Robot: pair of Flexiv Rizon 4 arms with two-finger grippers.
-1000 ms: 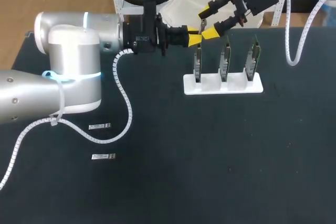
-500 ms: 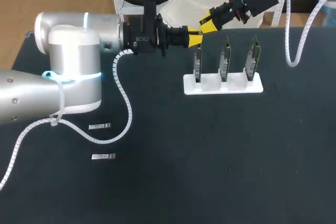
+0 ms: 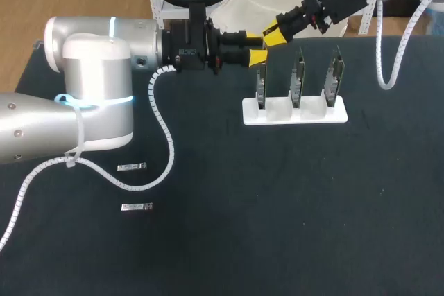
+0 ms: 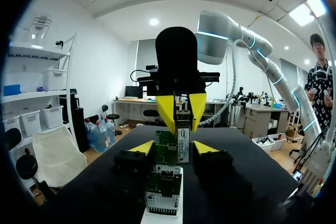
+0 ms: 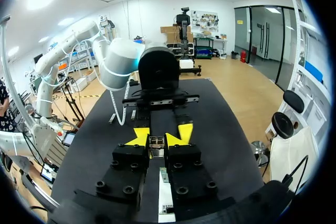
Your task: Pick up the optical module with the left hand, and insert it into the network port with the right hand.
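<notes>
The handover is judged complete. The left gripper [image 4: 172, 148] is spread, with nothing gripped. Just ahead, the module [image 4: 182, 142] is pinched by the right gripper [image 4: 182, 109] above a card [image 3: 261, 82]. Next, alignment with the card's port is required. The module's long axis appears upright, free end down.

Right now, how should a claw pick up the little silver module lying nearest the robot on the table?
Probably from straight above, pinching the optical module across its two long sides, near the middle. It lies flat on the table as a slim bar, so the narrow width is the only span easily pinched.
</notes>
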